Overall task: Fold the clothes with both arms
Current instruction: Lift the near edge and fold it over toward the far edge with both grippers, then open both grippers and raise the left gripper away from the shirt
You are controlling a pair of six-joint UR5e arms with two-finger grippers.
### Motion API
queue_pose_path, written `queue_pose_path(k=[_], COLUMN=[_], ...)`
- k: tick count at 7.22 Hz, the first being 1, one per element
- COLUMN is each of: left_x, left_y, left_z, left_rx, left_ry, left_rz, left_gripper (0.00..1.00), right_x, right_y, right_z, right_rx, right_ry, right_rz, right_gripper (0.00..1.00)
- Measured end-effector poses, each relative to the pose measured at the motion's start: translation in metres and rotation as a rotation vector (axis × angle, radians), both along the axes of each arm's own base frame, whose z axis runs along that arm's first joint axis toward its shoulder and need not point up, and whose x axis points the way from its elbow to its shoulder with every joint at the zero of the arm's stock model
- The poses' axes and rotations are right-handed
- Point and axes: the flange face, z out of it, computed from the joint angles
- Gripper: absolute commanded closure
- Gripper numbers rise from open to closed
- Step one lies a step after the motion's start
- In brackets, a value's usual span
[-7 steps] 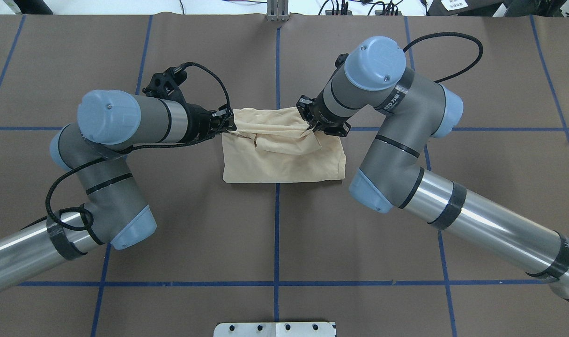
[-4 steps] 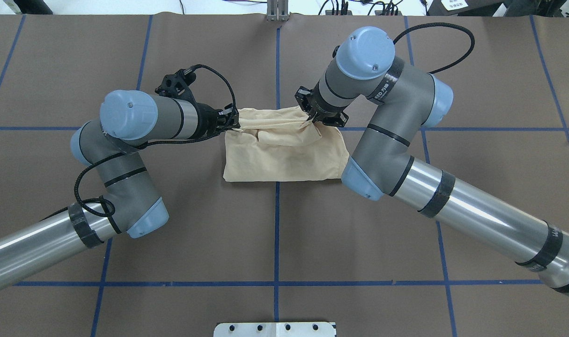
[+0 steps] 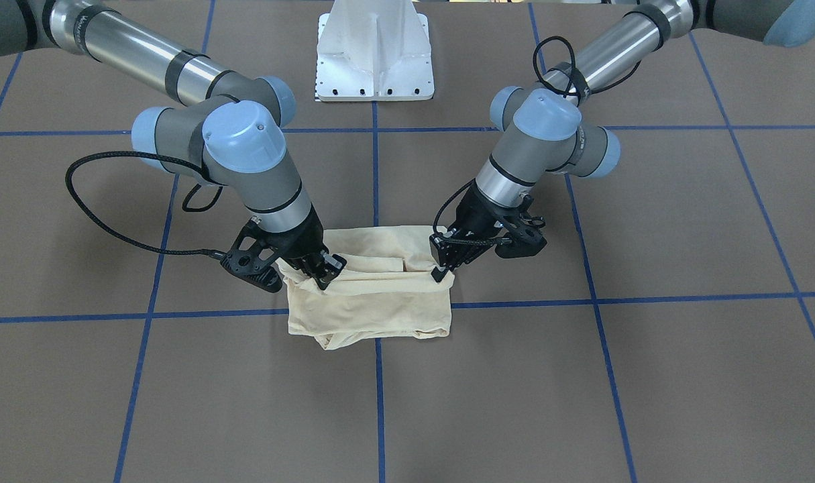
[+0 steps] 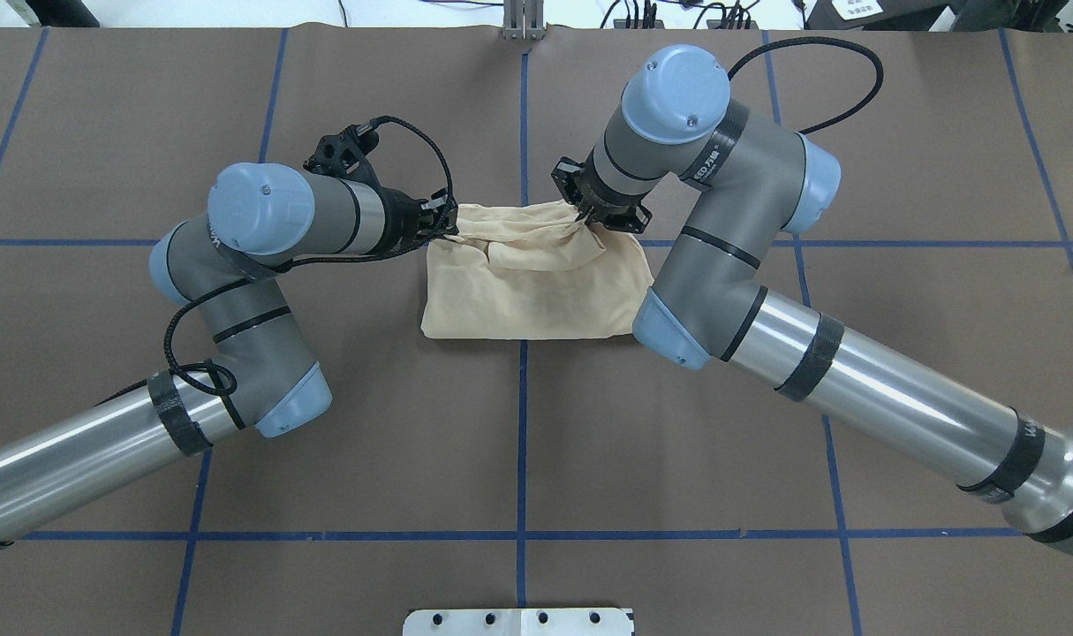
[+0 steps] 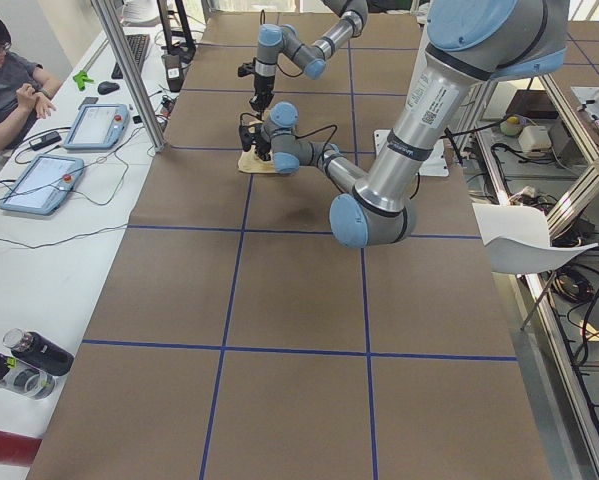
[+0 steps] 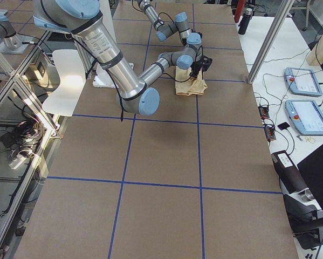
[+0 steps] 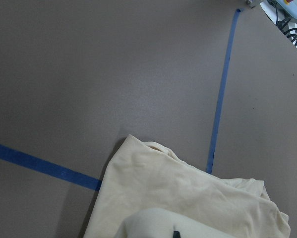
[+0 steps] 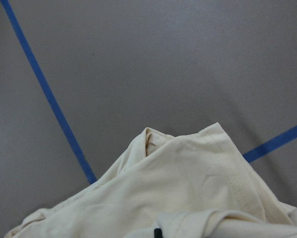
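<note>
The clothes, one pale cream-yellow shirt (image 4: 536,291), lie as a folded bundle in the middle of the table, also seen in the front view (image 3: 373,312). My left gripper (image 4: 449,224) (image 3: 441,271) is shut on the left end of a lifted edge of the shirt. My right gripper (image 4: 584,215) (image 3: 328,271) is shut on that edge's right end. The held edge is lifted and stretched between them, and cloth droops from it. Each wrist view shows cream fabric (image 7: 188,198) (image 8: 188,188) bunched under the fingers. No print or label shows.
Blue tape lines (image 4: 522,459) cross the brown table (image 4: 368,442). The white pedestal base (image 3: 375,54) stands at the robot's side. A person (image 5: 9,80) sits at a side desk with tablets (image 5: 44,180); bottles (image 5: 24,360) lie near its end.
Both grippers have moved slightly away from the robot and closer together, carrying the shirt's lifted edge. Both elbows have swung inward. The near edge of the shirt has stayed put.
</note>
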Motion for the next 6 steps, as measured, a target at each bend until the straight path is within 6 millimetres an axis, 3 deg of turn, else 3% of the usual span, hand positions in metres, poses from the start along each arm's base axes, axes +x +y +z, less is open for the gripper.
queue_pose_path(k=[5,6], left_x=[-0.001,0.000], left_y=[-0.011,-0.012], left_z=[0.004,0.002], left_rx=[-0.008,-0.008], left_ry=[-0.011,-0.010], left_rz=[-0.013,-0.014], left_gripper=[1.00,0.98], right_x=[-0.005,-0.004], right_y=[-0.028,-0.029], right_z=[0.024,0.023], right_rx=[0.027,0.027], right_ry=[-0.036,-0.038], right_rz=[0.028,0.029], right_gripper=[1.00,0.83])
